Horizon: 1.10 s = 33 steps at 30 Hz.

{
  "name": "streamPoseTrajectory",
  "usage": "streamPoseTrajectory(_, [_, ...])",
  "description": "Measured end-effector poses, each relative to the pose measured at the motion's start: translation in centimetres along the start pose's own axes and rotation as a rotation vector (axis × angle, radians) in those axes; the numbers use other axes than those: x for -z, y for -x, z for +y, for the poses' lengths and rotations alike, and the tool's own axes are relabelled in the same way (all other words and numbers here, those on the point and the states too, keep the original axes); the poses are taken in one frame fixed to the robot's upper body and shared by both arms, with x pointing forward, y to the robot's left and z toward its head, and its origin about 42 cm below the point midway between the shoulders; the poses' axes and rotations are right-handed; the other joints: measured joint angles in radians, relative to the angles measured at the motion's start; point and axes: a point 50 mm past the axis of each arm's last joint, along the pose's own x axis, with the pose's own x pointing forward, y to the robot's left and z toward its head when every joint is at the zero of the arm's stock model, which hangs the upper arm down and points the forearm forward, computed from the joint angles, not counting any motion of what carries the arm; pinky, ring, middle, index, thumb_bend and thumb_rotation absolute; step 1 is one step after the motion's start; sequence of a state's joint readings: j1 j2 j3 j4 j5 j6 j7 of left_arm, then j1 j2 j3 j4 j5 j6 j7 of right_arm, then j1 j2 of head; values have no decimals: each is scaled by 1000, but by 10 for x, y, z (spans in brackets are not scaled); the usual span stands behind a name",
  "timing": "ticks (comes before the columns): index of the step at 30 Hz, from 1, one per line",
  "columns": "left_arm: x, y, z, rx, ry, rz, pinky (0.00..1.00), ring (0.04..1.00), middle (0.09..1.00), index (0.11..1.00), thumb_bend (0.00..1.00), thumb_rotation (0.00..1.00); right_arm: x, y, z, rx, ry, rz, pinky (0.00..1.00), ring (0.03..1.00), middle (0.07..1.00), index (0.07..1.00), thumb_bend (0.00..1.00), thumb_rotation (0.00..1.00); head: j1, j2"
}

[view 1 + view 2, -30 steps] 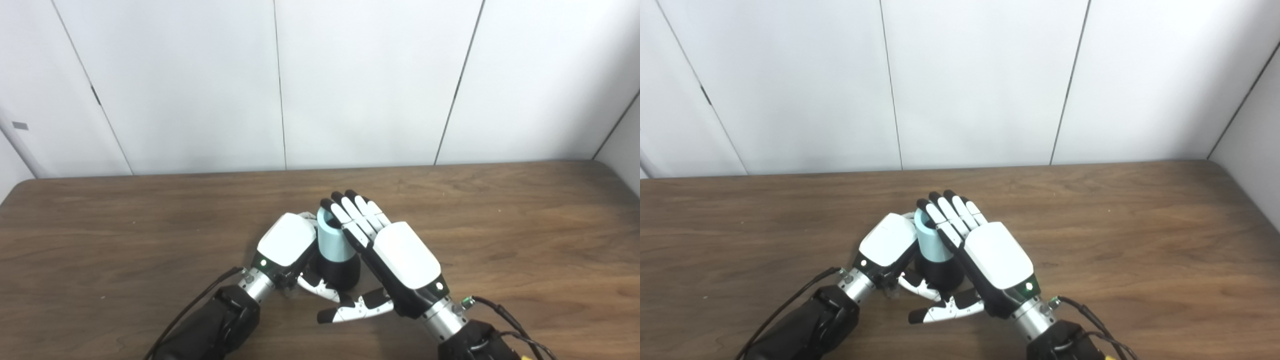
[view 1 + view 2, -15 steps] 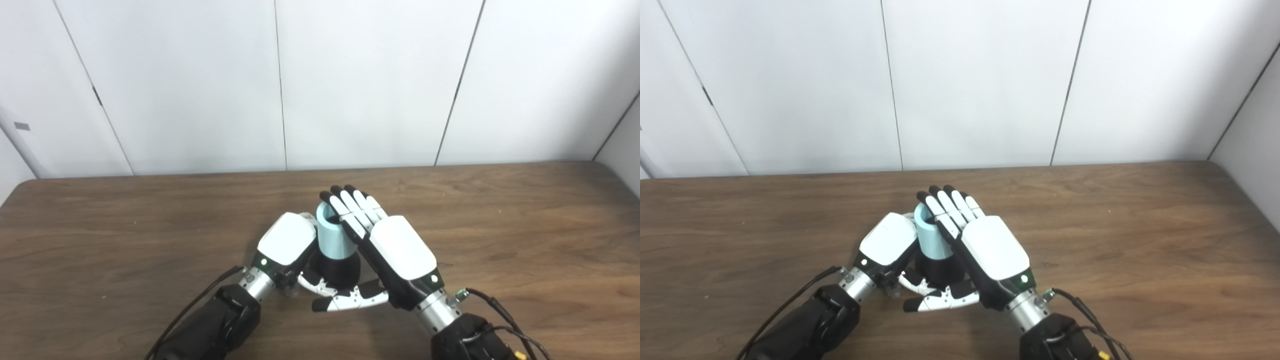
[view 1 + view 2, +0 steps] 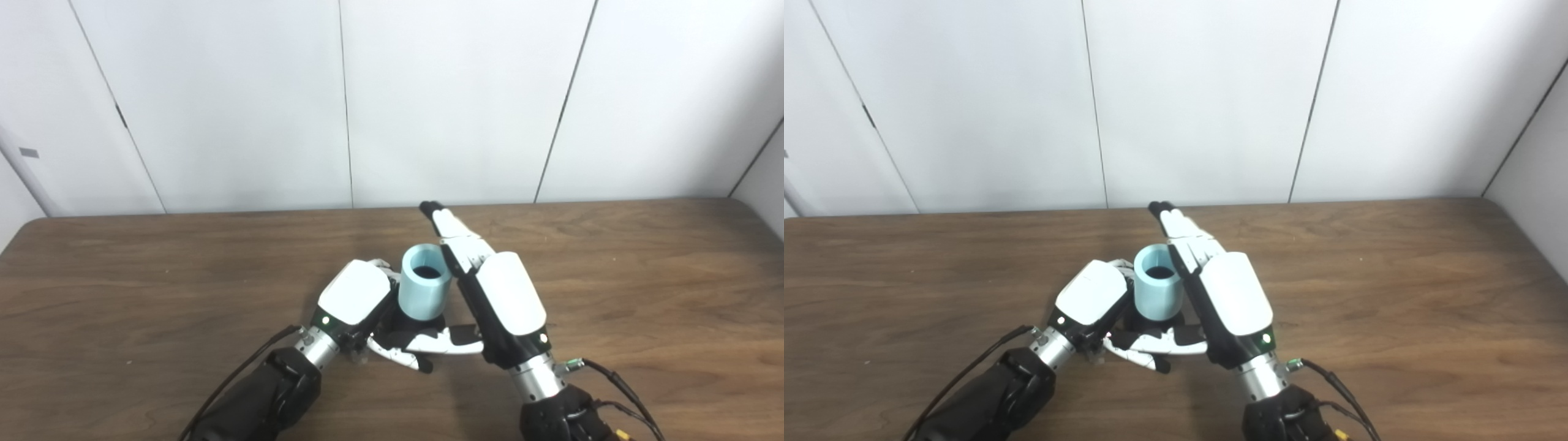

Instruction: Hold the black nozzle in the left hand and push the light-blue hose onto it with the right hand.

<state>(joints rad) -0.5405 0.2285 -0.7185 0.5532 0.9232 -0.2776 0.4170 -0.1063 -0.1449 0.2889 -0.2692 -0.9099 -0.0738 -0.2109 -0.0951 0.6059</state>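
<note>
Light-blue plastic hose (image 3: 425, 289), a short stubby cylinder, stands near the table's (image 3: 643, 275) middle with its long axis upright and its open mouth pointing up, seated over the black rounded nozzle (image 3: 401, 324). At its 9 o'clock side the left hand (image 3: 355, 301) curls around the nozzle. At 3 o'clock the right hand (image 3: 499, 300) lies just beside the hose, fingers (image 3: 456, 236) straight and pressed together, thumb across at 6 o'clock. Pushing down looks nearly finished; the right hand is nearer.

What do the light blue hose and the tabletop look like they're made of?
The light-blue hose looks like matte plastic or stiff rubber: an even, dull colour, a thick wall and a clean round rim. The table looks like dark wood or wood-look laminate, with visible grain.
</note>
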Motion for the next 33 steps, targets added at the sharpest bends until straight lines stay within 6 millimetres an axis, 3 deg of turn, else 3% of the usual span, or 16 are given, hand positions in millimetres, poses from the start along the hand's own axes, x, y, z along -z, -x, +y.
streamPoseTrajectory(8, [0,0,0,0,0,-1,684,475,421,506,501,0,28,15,0,33,-26,51,1000,1000,1000,1000,817,834,-5,0])
streamPoseTrajectory(14, [0,0,0,0,0,0,695,478,423,511,501,0,41,33,0,45,-93,122,999,1000,1000,1000,834,813,-8,-3])
streamPoseTrajectory(17, [3,0,1,6,5,30,737,501,479,473,503,0,41,37,2,55,-135,147,956,1000,1000,1000,827,809,-9,-3])
streamPoseTrajectory(18, [4,0,2,10,9,44,793,572,551,484,512,31,41,38,2,57,-147,154,945,1000,1000,1000,828,805,-6,-6])
streamPoseTrajectory(19, [3,0,4,5,20,64,842,636,612,607,722,128,41,39,4,58,-158,161,948,1000,1000,1000,831,799,-5,-6])
streamPoseTrajectory(20, [1,0,6,1,29,86,869,683,661,678,858,219,42,40,5,56,-167,169,957,1000,1000,1000,836,792,-5,-6])
streamPoseTrajectory(22, [-7,-2,9,-14,50,128,911,768,758,764,972,349,46,44,10,39,-180,194,960,1000,1000,1000,857,786,-5,-9])
streamPoseTrajectory(25, [-14,-1,10,-22,66,172,967,870,842,844,999,447,53,50,20,0,-186,233,971,1000,1000,1000,892,772,-5,-12])
streamPoseTrajectory(29, [-18,-3,15,1,64,207,999,979,925,915,1000,471,58,53,24,-22,-198,256,958,1000,1000,1000,922,794,-6,-14])
streamPoseTrajectory(33, [-19,-5,23,37,72,224,1000,999,991,976,1000,476,60,53,23,-13,-217,270,975,1000,1000,1000,939,769,-5,-14])
